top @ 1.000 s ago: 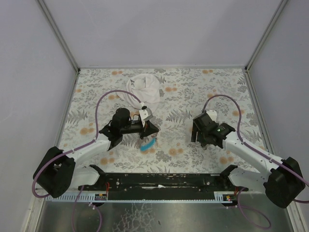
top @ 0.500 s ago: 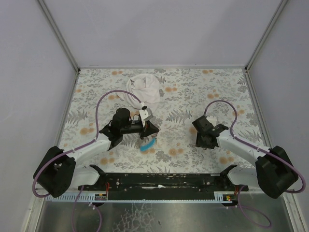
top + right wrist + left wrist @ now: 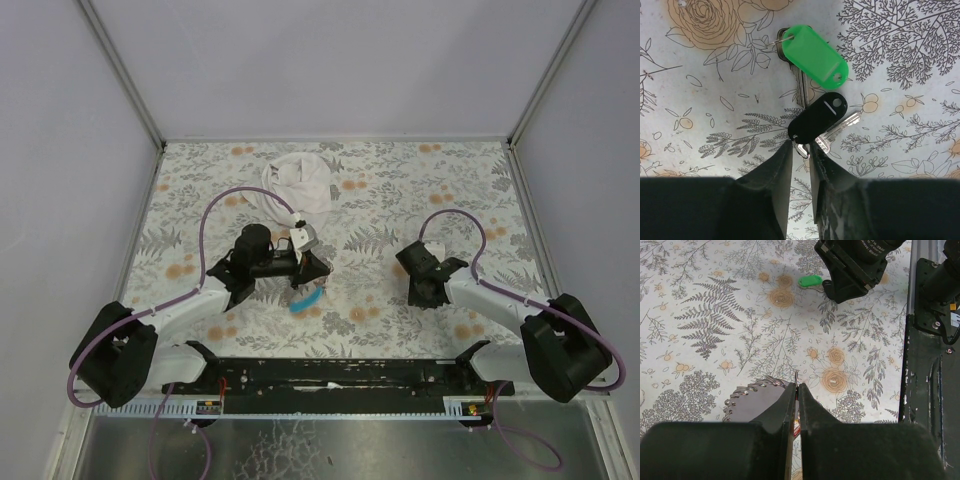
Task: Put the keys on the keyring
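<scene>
**A:** Nearest first: what does the left gripper (image 3: 796, 388) have?

**B:** Its jaws are clenched on the keyring (image 3: 796, 376). The thin metal ring stands up from between the tips, and in the top view the light-blue piece (image 3: 307, 299) hangs below them, well above the table (image 3: 400, 180).

**A:** And the other arm?

**B:** The right gripper (image 3: 801, 146) is low over the table, well apart from the left. Its jaws stand narrow, with the small wire loop of the black-tagged key (image 3: 817, 119) between the tips. I cannot tell whether they are pinching it.

**A:** The green one?

**B:** The green-tagged key (image 3: 815, 57) lies just beyond the black one, close against it and free.

**A:** So which step is this?

**B:** Picking up a key, I judge. The next move needs a firm pinch on that thin loop and a lift that leaves the green key behind. Then the key has to be carried across and lined up with the ring's split.

**A:** Anything farther off?

**B:** Only the white cloth (image 3: 300, 182) on the far side.
</scene>
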You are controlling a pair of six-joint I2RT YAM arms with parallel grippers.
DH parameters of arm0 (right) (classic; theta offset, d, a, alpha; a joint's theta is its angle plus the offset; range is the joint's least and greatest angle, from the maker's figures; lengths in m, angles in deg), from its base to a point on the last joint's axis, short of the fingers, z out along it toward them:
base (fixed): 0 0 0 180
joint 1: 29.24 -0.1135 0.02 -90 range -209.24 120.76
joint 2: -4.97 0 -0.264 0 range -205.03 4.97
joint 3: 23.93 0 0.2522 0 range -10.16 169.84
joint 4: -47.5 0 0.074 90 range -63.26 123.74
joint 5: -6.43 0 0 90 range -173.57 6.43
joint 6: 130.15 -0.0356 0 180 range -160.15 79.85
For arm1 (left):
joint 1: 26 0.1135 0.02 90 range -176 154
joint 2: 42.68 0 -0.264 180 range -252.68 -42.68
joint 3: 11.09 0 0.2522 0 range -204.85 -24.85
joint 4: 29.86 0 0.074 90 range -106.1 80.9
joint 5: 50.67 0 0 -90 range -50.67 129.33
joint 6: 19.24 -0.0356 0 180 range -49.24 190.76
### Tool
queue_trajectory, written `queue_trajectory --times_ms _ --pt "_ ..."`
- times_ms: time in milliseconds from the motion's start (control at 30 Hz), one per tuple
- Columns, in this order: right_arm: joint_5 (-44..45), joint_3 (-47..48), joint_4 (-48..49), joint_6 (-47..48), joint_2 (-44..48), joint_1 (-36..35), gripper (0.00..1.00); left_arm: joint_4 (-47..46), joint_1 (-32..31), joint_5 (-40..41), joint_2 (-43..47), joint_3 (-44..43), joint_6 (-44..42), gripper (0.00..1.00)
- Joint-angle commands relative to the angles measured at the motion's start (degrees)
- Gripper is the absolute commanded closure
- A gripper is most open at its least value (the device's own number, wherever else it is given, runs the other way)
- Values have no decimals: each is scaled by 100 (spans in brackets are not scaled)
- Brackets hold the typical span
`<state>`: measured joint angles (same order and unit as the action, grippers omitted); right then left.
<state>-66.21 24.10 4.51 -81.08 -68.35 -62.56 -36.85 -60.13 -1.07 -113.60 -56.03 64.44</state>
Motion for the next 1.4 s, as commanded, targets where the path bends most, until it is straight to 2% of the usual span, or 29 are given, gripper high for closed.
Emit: queue_trajectory --times_ms 0,267,500,767,1167,1367 --pt "52 49 14 19 -8 27 76 -158 -41 63 55 -117 -89 100" --pt "-211 469 -597 253 -32 27 100 -177 -42 117 76 -82 -120 100" --pt "-1186 1165 -1251 917 -759 -13 100 -145 -44 150 55 -98 -151 100" --pt "-1536 2190 -1740 1486 -1924 -332 100 -104 -43 178 71 -103 -182 100" --pt "-1175 3975 -2220 2190 -3593 -825 97 -87 -52 185 136 -81 -210 100" --pt "-910 4455 -2290 2297 -3742 -895 90 -99 -54 189 137 -73 -213 100"
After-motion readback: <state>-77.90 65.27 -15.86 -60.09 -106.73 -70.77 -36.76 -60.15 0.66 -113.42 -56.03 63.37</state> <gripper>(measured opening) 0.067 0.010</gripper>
